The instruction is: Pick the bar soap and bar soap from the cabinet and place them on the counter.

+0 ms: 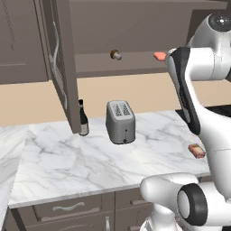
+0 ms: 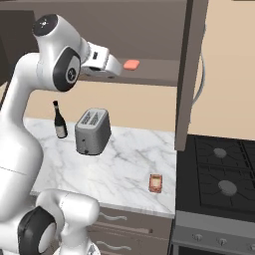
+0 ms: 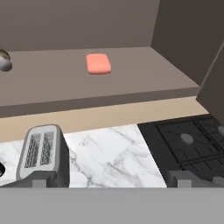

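Nearest the hand camera, the claw [image 3: 105, 183] shows two dark fingertips set wide apart, released, with nothing between them. It hangs in the air in front of the open cabinet [image 3: 131, 83], above the toaster [image 3: 43, 154].

One bar soap [image 3: 98, 64] lies flat on the cabinet shelf: salmon-pink, small, rounded corners, long side across the shelf. It sits back from the shelf's front edge, with bare shelf on all sides and the right cabinet wall well apart from it. A round brown-and-grey knob-like object [image 1: 116, 55] rests on the same shelf, well to the soap's left.

The second bar soap [image 2: 156, 183] lies on the counter [image 2: 124, 169], close to its front edge and near the stove [image 2: 219, 184], untouched by anything.

Open cabinet doors [image 1: 61, 63] flank the opening, hanging out over the counter on both sides. A dark bottle [image 1: 83, 118] stands just beside the left door's lower corner. The toaster stands mid-counter, with broad bare marble around it and toward the front edge.
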Controlling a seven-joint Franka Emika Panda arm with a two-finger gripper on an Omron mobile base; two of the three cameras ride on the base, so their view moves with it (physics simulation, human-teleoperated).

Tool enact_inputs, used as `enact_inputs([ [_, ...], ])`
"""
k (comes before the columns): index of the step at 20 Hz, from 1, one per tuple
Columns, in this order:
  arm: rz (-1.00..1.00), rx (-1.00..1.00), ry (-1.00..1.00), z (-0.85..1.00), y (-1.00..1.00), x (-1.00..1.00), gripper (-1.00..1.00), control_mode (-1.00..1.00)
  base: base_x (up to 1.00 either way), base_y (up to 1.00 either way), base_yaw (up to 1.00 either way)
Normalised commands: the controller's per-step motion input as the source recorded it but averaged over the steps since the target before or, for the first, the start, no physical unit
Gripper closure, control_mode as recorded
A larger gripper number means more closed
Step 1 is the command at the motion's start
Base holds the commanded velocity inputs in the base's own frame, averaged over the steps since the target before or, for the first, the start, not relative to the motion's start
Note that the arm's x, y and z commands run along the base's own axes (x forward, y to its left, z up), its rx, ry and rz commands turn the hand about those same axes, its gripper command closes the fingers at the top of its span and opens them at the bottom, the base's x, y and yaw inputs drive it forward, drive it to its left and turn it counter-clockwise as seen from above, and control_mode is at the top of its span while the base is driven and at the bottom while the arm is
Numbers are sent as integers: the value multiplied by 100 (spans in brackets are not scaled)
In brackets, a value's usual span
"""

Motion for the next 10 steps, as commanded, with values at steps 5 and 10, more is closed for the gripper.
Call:
enact_inputs([
  [5,0,2,0,-13,1,54,-100,-100,0,0,0],
  [10,0,0,0,-16,0,55,-100,-100,0,0,0],
])
